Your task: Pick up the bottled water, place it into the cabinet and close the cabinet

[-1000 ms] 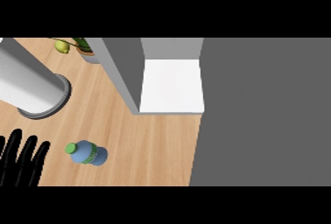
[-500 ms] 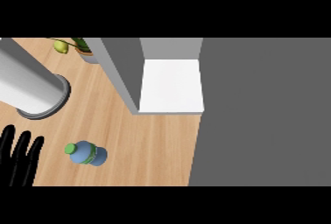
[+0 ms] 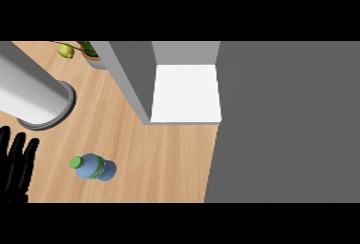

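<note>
The bottled water (image 3: 93, 167) stands near the counter's (image 3: 162, 157) front edge. The left hand (image 3: 15, 164), fingers straight and apart, moves above the counter at the view's left edge

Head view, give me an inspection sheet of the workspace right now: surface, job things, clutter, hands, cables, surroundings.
Surface: light wooden counter, ending at a grey area on the view's right.
Job's things: bottled water, blue with a green cap, standing free on the counter near the lower left, untouched. Cabinet open, its white inner shelf showing and nothing seen on it; its grey side wall stands at the shelf's left.
Clutter: large grey cylinder on a round base at the left; potted plant at the top left.
Hands: left hand at the left edge, fingers straight and pointing up, apart from the bottle. Right hand not in view.
Cables: nothing seen.
Surroundings: plain grey area fills the right side.
</note>
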